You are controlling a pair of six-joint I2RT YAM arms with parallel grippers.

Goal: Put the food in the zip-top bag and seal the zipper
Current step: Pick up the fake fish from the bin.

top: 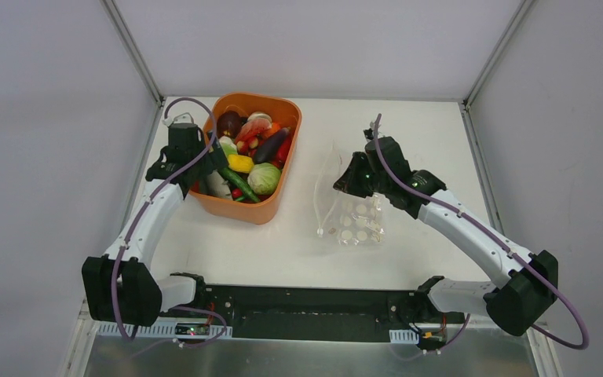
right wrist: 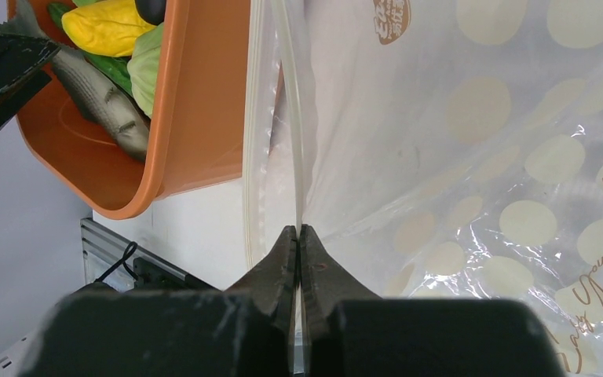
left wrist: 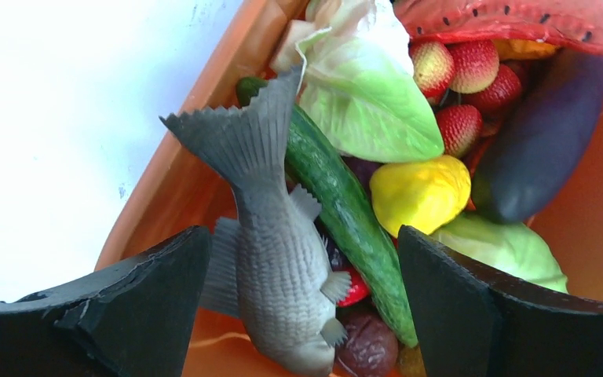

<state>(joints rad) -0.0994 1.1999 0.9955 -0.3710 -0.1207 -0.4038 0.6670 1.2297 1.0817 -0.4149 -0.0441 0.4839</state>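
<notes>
**Food [top: 250, 153] heaped in orange tub [top: 243, 208]; zip-top bag [top: 355, 222] pinched up to right of tub**

Left hand [left wrist: 300, 234] inside tub's near-left corner, released, spread wide either side of grey toy fish [left wrist: 271, 236], touching nothing. Beside fish in tub: green cucumber [left wrist: 345, 204], yellow pepper [left wrist: 420, 192], purple eggplant [left wrist: 538, 149].

Right hand [right wrist: 297, 236] just right of tub, clenched on zipper [right wrist: 300, 141], lifting one lip of bag; rest of bag sagging onto white surface [top: 228, 251].

Fish judged light, stiff, smooth, apt to slip; best taken across thick mid-body, not thin tail. Bag judged soft, slippery film, prone to collapse; best held at firmer zipper strip.
</notes>
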